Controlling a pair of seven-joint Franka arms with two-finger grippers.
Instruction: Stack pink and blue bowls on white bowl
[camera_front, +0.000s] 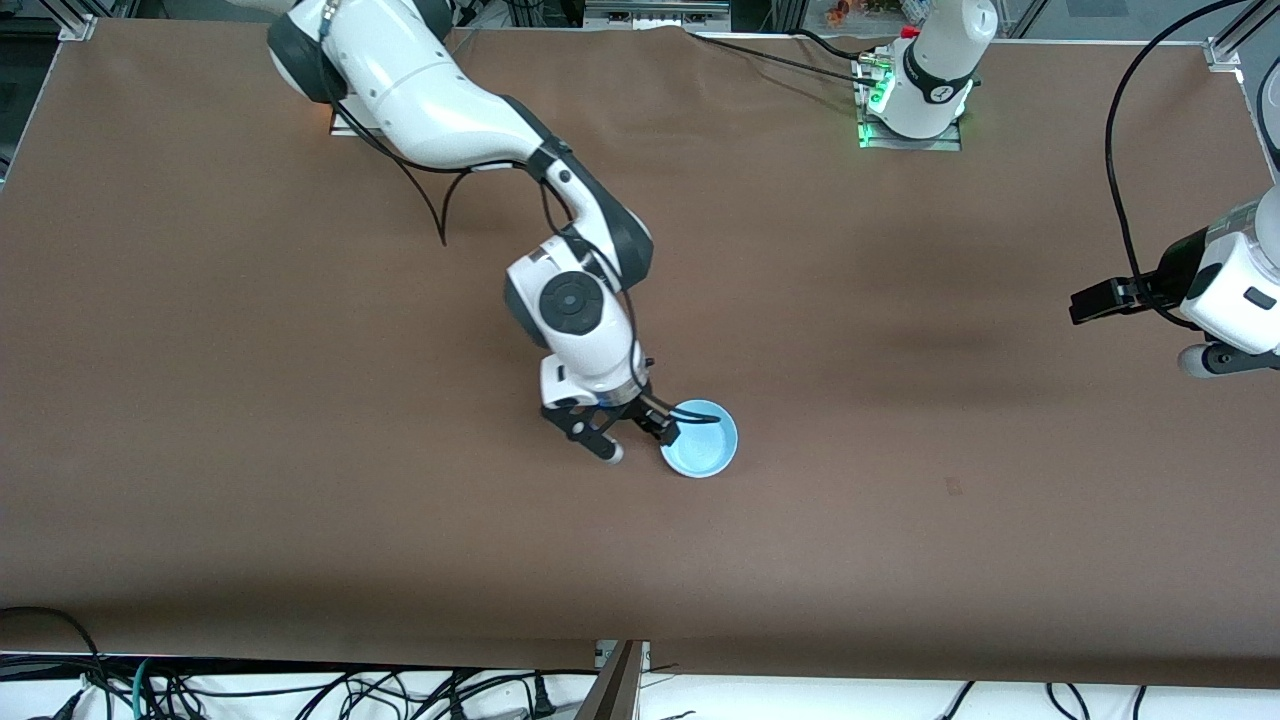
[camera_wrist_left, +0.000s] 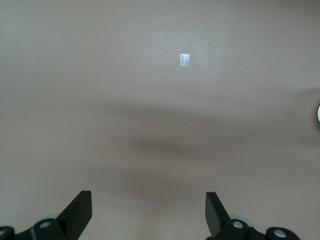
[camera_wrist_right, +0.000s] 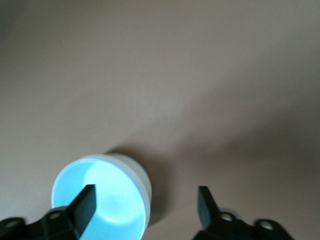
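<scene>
The light blue bowl (camera_front: 700, 440) stands upright on the brown table, near its middle. My right gripper (camera_front: 640, 443) is open and low at the bowl's edge toward the right arm's end of the table. One finger (camera_wrist_right: 86, 202) is over the bowl's inside and the other finger (camera_wrist_right: 206, 202) is outside, with the rim between them. In the right wrist view the blue bowl (camera_wrist_right: 107, 200) has a pale outer wall. I cannot tell whether that is another bowl under it. No separate pink or white bowl shows. My left gripper (camera_wrist_left: 148, 210) is open and empty over bare table at the left arm's end.
A small white tape mark (camera_wrist_left: 185, 60) lies on the table under the left wrist camera. A faint mark (camera_front: 952, 487) sits on the cloth toward the left arm's end from the bowl. Cables (camera_front: 300, 695) hang below the table's near edge.
</scene>
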